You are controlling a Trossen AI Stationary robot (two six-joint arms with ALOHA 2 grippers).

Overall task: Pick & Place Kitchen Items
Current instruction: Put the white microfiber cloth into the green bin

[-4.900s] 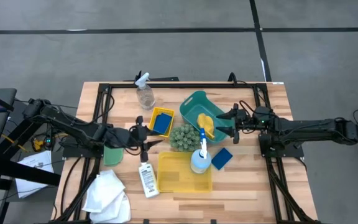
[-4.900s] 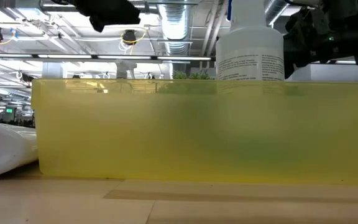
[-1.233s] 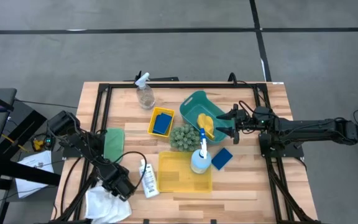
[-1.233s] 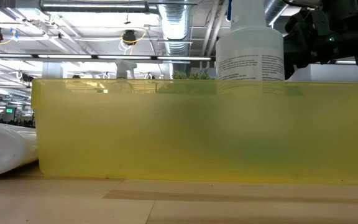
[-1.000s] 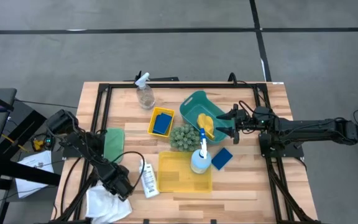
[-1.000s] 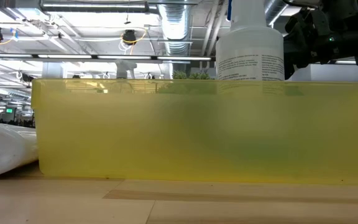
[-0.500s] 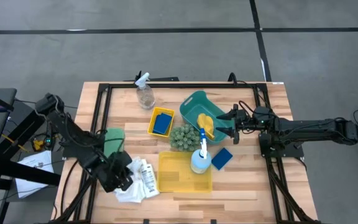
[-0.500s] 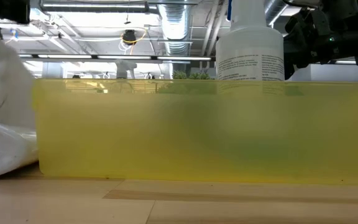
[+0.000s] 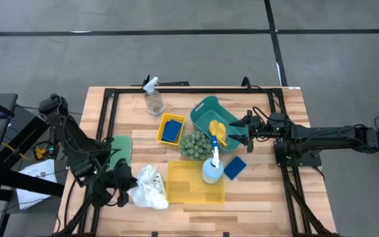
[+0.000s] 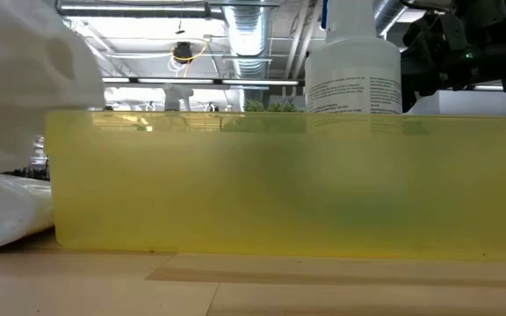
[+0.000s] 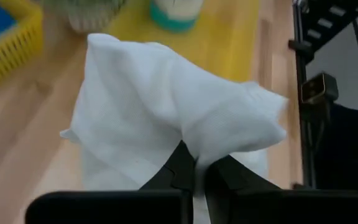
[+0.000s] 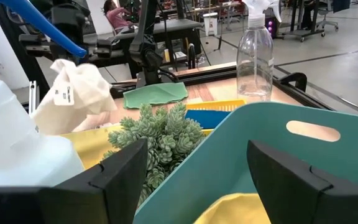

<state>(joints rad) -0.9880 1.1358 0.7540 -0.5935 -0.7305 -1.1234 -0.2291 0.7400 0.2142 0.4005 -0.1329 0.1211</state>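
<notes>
One white cloth [image 9: 147, 187] pinched in the clenched left end effector [image 9: 125, 186] (right end effector [image 9: 241, 131] spread wide).

Wooden worktop [image 9: 268, 197] has a clear spray bottle [image 9: 153, 100], green cloth [image 9: 121, 149], teal basket [image 9: 206, 110], two yellow bins [image 9: 196, 187] and blue sponge [image 9: 235, 167] on it.

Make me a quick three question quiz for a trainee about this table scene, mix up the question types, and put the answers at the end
1. True or false: the left hand is shut on the white cloth.
2. Where does the right hand hang? A) over the teal basket's edge B) over the clear spray bottle C) over the green cloth
3. Fill in: the blue sponge lies in a small ___ bin.

Key: 1 true; 2 A; 3 yellow.
</notes>
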